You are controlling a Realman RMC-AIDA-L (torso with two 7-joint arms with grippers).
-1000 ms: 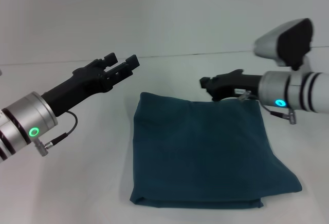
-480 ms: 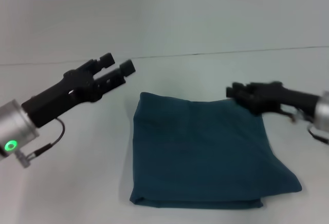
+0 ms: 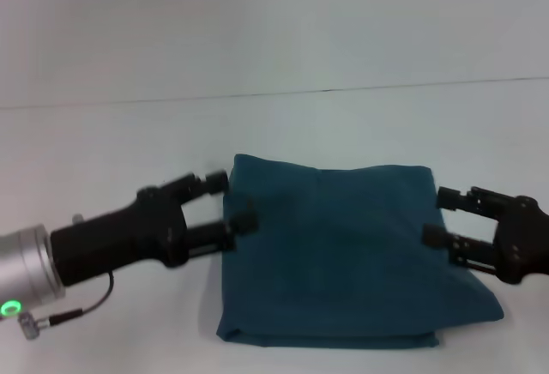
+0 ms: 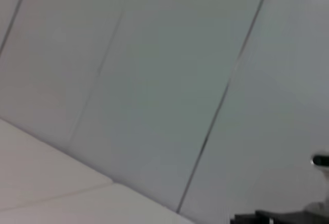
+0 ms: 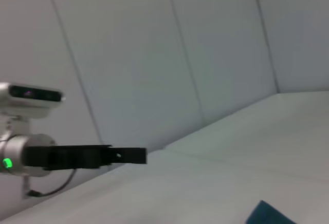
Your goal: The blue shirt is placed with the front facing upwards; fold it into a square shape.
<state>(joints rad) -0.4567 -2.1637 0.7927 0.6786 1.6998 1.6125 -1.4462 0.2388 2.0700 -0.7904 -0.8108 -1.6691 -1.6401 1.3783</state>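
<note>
The blue shirt (image 3: 334, 250) lies folded into a rough square in the middle of the white table, plain teal side up. A corner of the shirt (image 5: 270, 215) shows in the right wrist view. My left gripper (image 3: 230, 202) is at the shirt's left edge, open, with one finger near the far left corner and the other over the edge. My right gripper (image 3: 439, 216) is at the shirt's right edge, open, fingers pointing in toward the cloth. Neither holds anything. The left arm (image 5: 77, 157) shows in the right wrist view.
The white table (image 3: 103, 151) extends around the shirt on all sides. A pale wall (image 3: 257, 22) rises behind the table's far edge.
Both arms have come toward me, from above the shirt's far corners to its left and right edges. The shirt has not moved.
</note>
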